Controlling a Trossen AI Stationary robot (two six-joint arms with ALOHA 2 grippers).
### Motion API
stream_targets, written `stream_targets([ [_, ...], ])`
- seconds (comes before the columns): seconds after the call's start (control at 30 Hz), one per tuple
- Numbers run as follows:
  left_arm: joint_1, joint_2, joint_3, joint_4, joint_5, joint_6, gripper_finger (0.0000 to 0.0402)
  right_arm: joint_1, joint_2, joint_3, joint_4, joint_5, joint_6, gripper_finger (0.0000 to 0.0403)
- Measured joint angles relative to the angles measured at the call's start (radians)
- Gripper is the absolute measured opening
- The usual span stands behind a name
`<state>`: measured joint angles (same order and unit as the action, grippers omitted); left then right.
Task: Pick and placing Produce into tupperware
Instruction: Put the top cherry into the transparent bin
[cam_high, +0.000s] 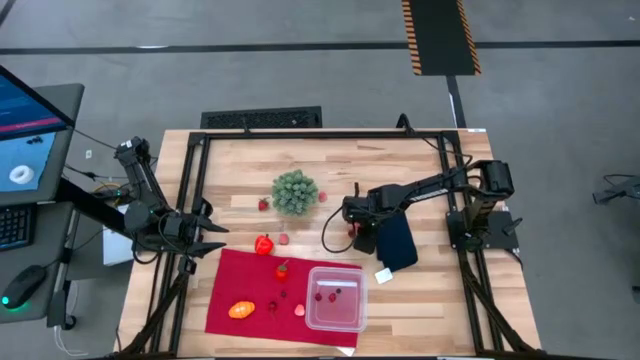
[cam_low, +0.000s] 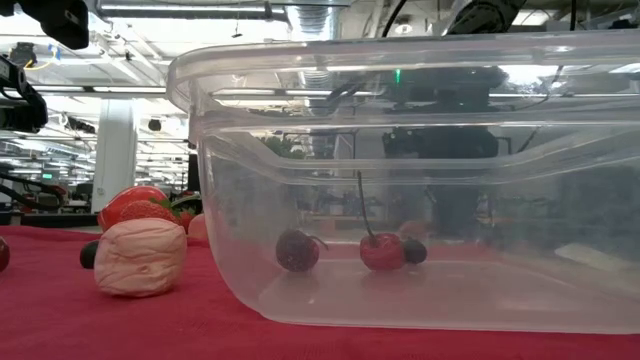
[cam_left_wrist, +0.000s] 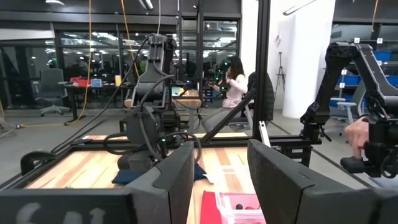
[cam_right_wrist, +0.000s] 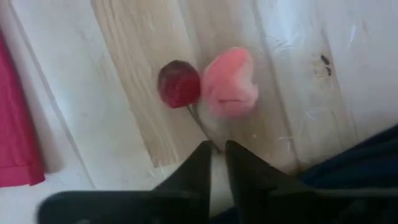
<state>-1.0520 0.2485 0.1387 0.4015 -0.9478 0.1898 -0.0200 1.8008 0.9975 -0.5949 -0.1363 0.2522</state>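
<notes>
While we look straight down on the table, we read the scene as follows.

Right gripper: we see the right gripper (cam_high: 352, 228) low over the bare wood near the table's middle, just beside the dark blue cloth (cam_high: 396, 242). In its wrist view the two dark fingers (cam_right_wrist: 194, 167) stand nearly together with a thin slit between them, right at the end of a cherry's stem; whether they pinch the stem we cannot tell.

Cherry: a dark red cherry (cam_right_wrist: 179, 83) lies on the wood, touching a pink heart-shaped piece (cam_right_wrist: 230, 84).

Left gripper: the left gripper (cam_high: 210, 240) waits at the table's left edge, clear of the produce; its wrist view shows the fingers (cam_left_wrist: 176, 180) apart with a gap and nothing between them.

Tupperware: we find the clear tupperware (cam_high: 336, 298) at the near side of the table, overlapping the right end of the red cloth (cam_high: 232, 285). In the low view it holds cherries (cam_low: 383, 252) on its floor.

Produce on the cloth: an orange oval (cam_high: 241, 310), a red stemmed piece (cam_high: 283, 269) and small pink bits (cam_high: 299, 310).

Produce on the wood: a red pepper-like piece (cam_high: 264, 244), a small pink bit (cam_high: 284, 240) and a small red one (cam_high: 264, 205) by the green bushy ball (cam_high: 295, 192).
</notes>
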Motion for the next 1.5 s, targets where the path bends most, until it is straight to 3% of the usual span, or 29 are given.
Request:
stream_targets([
  [0.13, 0.0, 0.0, 0.0, 0.0, 0.0, 0.0, 0.0142, -0.003, 0.001, -0.001, 0.0, -0.008, -0.024, 0.0014],
  [0.4, 0.0, 0.0, 0.0, 0.0, 0.0, 0.001, 0.0142, 0.01, 0.002, 0.006, -0.005, 0.001, -0.032, 0.0011],
  [0.8, 0.0, 0.0, 0.0, 0.0, 0.0, 0.006, 0.0142, 0.092, 0.008, 0.199, -0.117, 0.052, -0.069, 0.001],
  [1.13, 0.0, 0.0, 0.0, 0.0, 0.0, 0.005, 0.0142, 0.223, 0.007, 0.371, -0.239, 0.164, -0.036, 0.001],
  [1.5, 0.0, 0.0, 0.0, 0.0, 0.0, 0.006, 0.0142, 0.428, 0.005, 0.418, -0.128, 0.19, 0.088, 0.001],
])
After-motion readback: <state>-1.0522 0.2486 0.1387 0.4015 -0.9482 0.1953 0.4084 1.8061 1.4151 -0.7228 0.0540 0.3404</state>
